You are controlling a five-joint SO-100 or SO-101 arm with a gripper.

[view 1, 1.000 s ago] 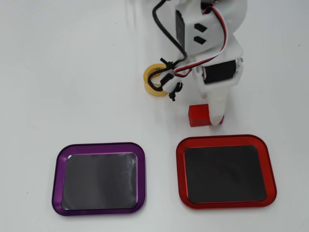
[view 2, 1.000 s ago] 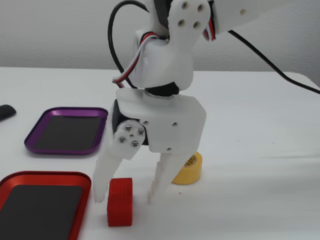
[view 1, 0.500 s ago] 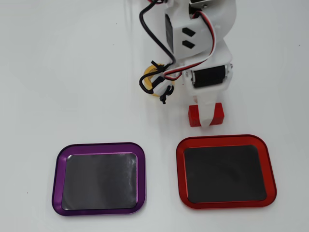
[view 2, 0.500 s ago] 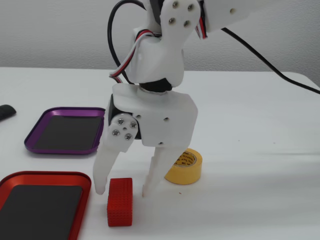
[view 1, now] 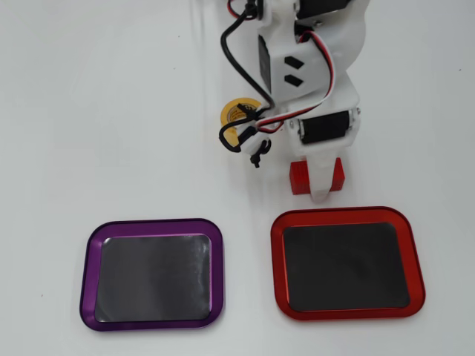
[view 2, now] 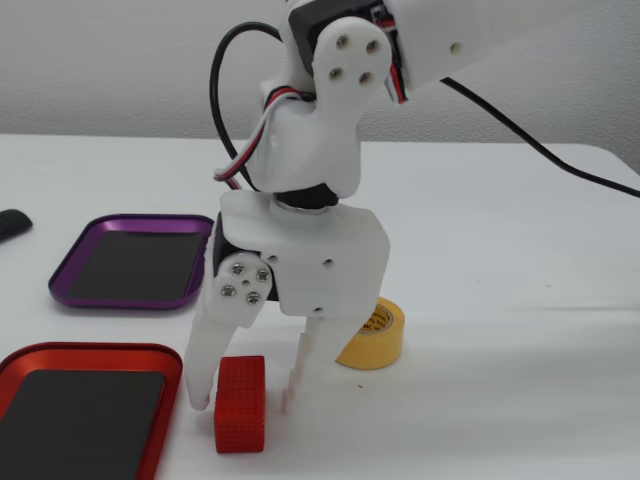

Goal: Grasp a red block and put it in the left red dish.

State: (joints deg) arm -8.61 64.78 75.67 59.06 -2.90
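The red block [view 1: 298, 179] lies on the white table just above the red dish [view 1: 341, 214], which sits at the right of the overhead view. My gripper [view 1: 320, 178] is open and hangs straight down over the block's middle, one finger on each side of it. In the fixed view the block [view 2: 240, 410] stands between my white fingers [view 2: 200, 380], whose tips are close to the table; I cannot tell whether they touch the block. The red dish [view 2: 90, 350] lies empty at the lower left of that view, close to the block.
A purple-rimmed dish [view 1: 152, 223] of the same shape lies beside the red one, farther away in the fixed view [view 2: 130, 302]. A yellow tape roll [view 1: 236, 117] sits behind the gripper, near the arm's cables. A dark object [view 2: 10, 222] pokes in at the left edge.
The gripper moved from the block's end to over its middle and came down slightly around it. The block stayed in place.
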